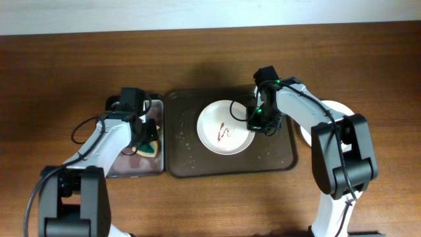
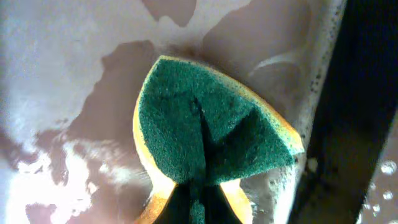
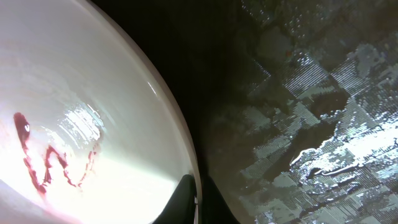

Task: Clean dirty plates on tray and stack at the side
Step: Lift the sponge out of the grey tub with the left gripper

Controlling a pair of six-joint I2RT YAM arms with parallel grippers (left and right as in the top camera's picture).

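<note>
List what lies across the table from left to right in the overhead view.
Narrow grey metal tray bearing a green-and-yellow sponge → large dark brown rectangular tray holding a sauce-streaked white round plate → second white round plate, partly hidden.

Plate [image 1: 220, 125] fills tray [image 1: 181, 158] centre, bare strips left and near, right arm [image 1: 304, 105] crossing right rim, far table [image 1: 210, 59] open

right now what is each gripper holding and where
Left gripper pinches the sponge at its middle; right gripper grips the white plate by its right rim.
</note>
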